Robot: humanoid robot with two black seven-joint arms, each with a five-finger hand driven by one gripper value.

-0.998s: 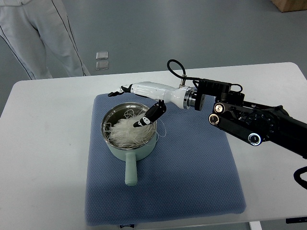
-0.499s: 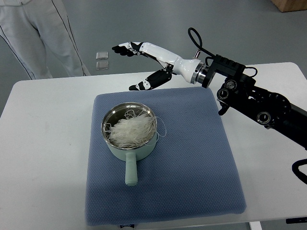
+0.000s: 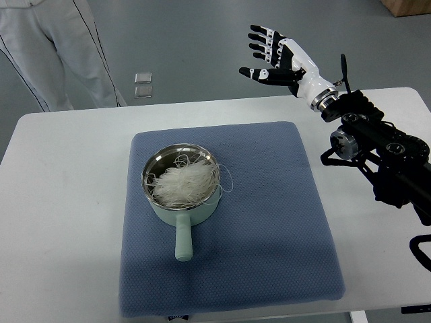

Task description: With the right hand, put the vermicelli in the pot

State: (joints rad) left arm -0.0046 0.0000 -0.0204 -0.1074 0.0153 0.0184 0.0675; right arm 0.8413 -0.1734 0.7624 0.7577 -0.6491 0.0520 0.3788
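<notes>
Right hand [image 3: 277, 57]: raised at far right, fingers spread wide, empty (palm turned left).
Vermicelli [image 3: 183, 184]: inside pot [image 3: 180, 214], on blue mat [image 3: 269, 222].

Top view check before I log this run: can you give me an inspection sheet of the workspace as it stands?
Surface: white table with a blue mat in the middle.
Job's things: pale green pot on the mat, handle toward the robot's side; vermicelli fills it, a few strands hang over the rim.
Clutter: nothing seen on the table.
Hands: right hand raised beyond the table's far edge, fingers spread, holding nothing; left hand not in view.
Cables: black cable looped at the right wrist.
Surroundings: grey floor, a person's legs at upper left, two small square objects on the floor, a brown box corner at upper right.
</notes>
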